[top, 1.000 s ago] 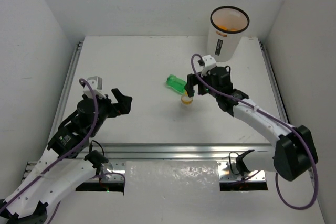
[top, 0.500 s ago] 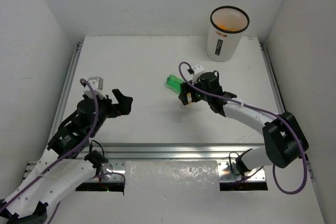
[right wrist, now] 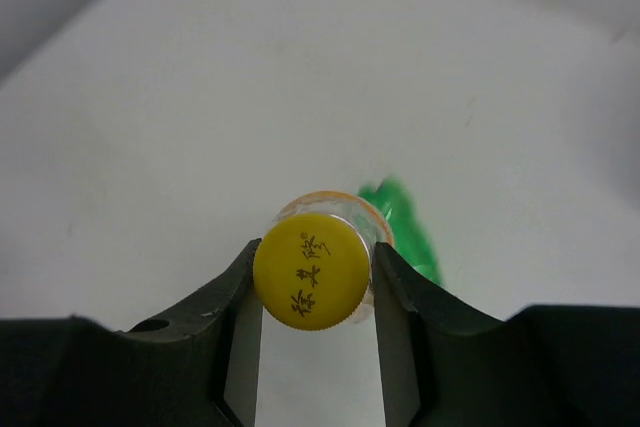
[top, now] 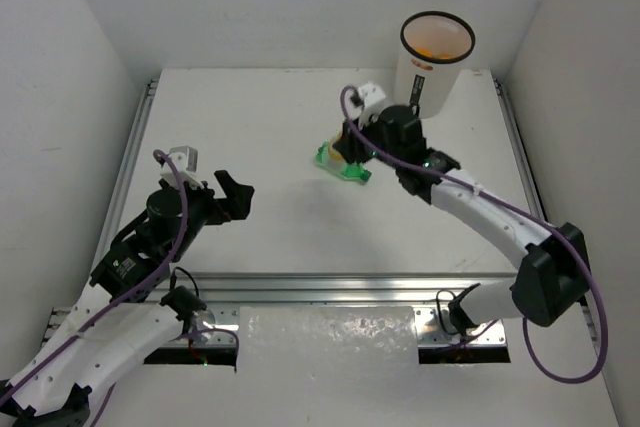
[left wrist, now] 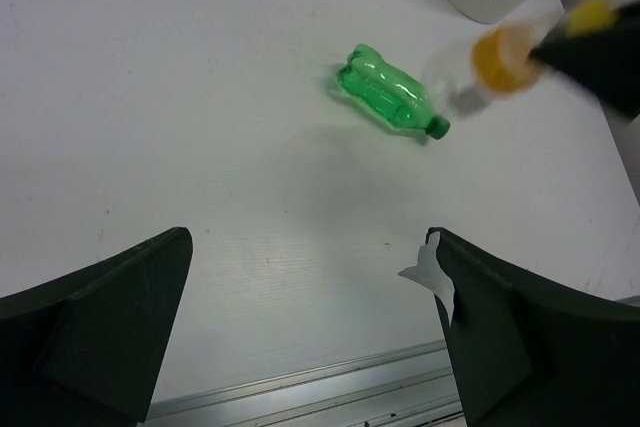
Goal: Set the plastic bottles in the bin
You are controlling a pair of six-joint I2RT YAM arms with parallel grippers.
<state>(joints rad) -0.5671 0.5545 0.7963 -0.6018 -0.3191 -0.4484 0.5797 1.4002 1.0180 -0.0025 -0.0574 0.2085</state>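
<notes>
Yellow shows at the centre of the right wrist view: the yellow cap (right wrist: 311, 271) of a clear plastic bottle (top: 349, 150) sits between the two fingers of the right gripper (right wrist: 312, 279), which pinch the bottle just below the cap. Half a second ago this gripper was low on the table (top: 250, 127), at 5 o'clock of the green bottle (top: 323, 155). It has since risen with its load and swung towards 12 o'clock, so the held bottle now hangs over the green one and is blurred in the left wrist view. The green bottle lies on its side near the middle of the table, where it lay before, its cap pointing towards 4 o'clock. The bin (top: 428, 87) stands upright at 1 o'clock of the right gripper, near it but apart. It has not moved, and something orange shows inside its black rim. The left gripper (top: 232, 195) hovers at 8 o'clock of the green bottle, well apart from it, its fingers (left wrist: 100, 317) spread wide with nothing between them, and its pose matches the earlier frames.
</notes>
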